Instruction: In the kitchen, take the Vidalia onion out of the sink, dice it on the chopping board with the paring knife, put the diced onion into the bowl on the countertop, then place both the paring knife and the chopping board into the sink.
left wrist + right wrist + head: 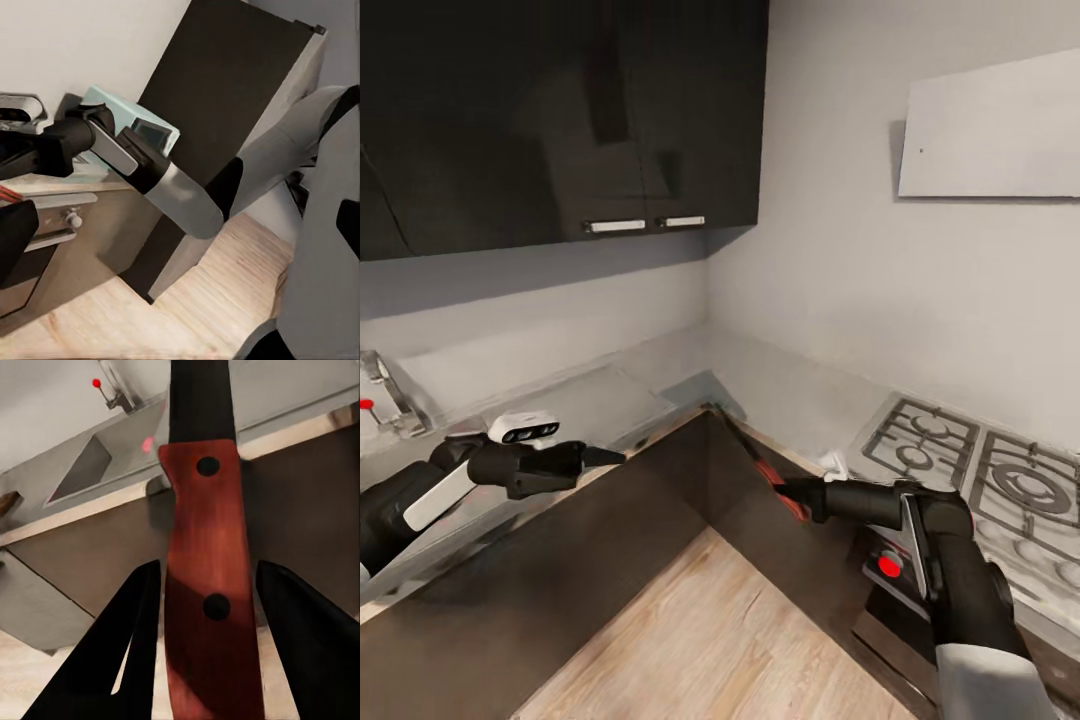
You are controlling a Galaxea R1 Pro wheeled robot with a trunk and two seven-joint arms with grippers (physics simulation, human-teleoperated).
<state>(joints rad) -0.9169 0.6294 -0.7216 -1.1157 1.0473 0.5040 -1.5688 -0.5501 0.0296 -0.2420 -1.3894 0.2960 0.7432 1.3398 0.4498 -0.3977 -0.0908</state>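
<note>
Your right gripper [796, 497] holds the knife [765, 472], blade aimed toward the worktop's inner corner; left jaws' state unclear

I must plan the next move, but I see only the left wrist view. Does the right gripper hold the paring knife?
Observer: Yes. The right gripper holds the paring knife by its red handle, between its two fingers.
Operator: Where does the blade point?
Observer: In the head view it points away from the robot, toward the inner corner of the countertop.
Operator: Is the sink in sight?
Observer: Yes. The right wrist view shows the sink beyond the knife, with its tap.
</note>
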